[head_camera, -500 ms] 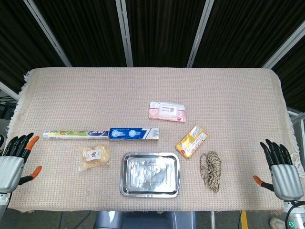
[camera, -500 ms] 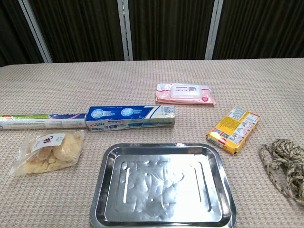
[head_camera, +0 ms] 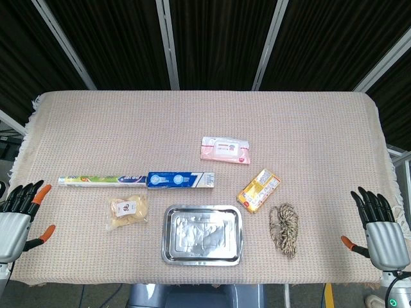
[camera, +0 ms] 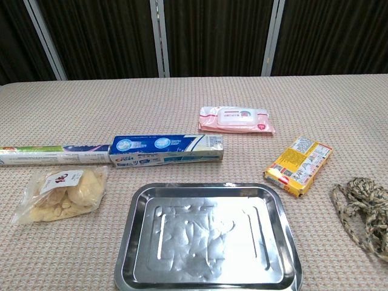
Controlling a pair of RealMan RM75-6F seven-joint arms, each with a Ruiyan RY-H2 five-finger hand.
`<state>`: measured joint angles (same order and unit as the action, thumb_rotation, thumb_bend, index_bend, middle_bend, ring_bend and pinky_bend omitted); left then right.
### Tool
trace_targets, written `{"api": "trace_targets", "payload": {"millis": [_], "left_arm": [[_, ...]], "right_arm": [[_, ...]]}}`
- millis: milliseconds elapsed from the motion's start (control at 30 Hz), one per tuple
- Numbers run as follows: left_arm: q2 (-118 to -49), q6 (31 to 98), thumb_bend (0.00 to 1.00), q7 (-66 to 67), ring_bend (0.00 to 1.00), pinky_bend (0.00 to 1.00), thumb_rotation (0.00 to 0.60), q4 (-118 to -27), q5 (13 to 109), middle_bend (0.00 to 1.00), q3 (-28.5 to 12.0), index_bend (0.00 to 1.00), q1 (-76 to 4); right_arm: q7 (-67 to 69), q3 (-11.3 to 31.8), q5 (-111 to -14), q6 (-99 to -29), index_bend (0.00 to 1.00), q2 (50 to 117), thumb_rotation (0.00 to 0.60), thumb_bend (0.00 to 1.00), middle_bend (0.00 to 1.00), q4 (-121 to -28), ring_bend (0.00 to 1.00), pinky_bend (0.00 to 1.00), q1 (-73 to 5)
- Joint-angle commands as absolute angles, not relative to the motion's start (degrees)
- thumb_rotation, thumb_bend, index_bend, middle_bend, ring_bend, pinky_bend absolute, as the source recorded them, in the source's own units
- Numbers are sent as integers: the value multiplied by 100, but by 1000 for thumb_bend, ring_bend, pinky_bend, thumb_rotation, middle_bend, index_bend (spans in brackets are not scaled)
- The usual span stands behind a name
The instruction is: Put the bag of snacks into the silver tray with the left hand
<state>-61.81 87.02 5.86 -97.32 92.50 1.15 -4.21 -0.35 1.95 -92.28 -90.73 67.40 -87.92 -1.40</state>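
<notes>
At the table's left front corner, the left hand (head_camera: 16,218) waits with fingers spread, holding nothing; the right hand (head_camera: 379,228) does likewise at the right front corner. Near the front edge, the bag of snacks (camera: 60,193) lies untouched left of the empty silver tray (camera: 130,242), an easy reach.

On my screen the left hand (head_camera: 18,218) has a silver-grey metal palm, black fingers and orange tips on two digits. My right hand (head_camera: 379,228) matches: grey body, black fingers, one orange-tipped thumb, with a whitish wrist showing a small green light below.
</notes>
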Motion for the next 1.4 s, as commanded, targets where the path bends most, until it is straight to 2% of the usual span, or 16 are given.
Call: {"api": "trace_targets", "payload": {"millis": [33,333,567,667,833,1067,1400], "left_arm": [[-6174,8720,275,581,0,0,600,-9729,9269,0,119,78,-414],[-6168,8594,271,642,0,0,600,-9744,9335,0,129,89,-496],[-6242,7818,74,763,0,0,600,-9710,9387,0,154,121,-940],[-6314,7353,45,835,0,0,600,-9723,9344,0,147,125,-1202],[-6524,6599,44,1015,0,3,600,-9653,9119,0,79,124,-1622],[-6980,5940,81,1285,0,125,600,-9469,8740,0,-57,160,-2026],[-7578,5344,83,1538,0,97,600,-9290,8212,0,-186,142,-2435]], "right_arm": [[-17,184,-9246,-9086,0,6740,600,0,0,-8780,0,0,-133],[54,175,-9246,-9118,0,6750,600,0,0,-8723,0,0,-112],[84,168,-9212,-9120,0,6736,600,0,0,-8713,0,0,-89],[96,162,-9181,-9110,0,6734,600,0,0,-8705,0,0,-75],[99,162,-9144,-9116,0,6724,600,0,0,-8701,0,0,-51],[55,165,-9122,-9110,0,6714,600,0,0,-8724,0,0,-40],[-25,166,-9073,-9107,0,6698,600,0,0,-8779,0,0,-9]]}}
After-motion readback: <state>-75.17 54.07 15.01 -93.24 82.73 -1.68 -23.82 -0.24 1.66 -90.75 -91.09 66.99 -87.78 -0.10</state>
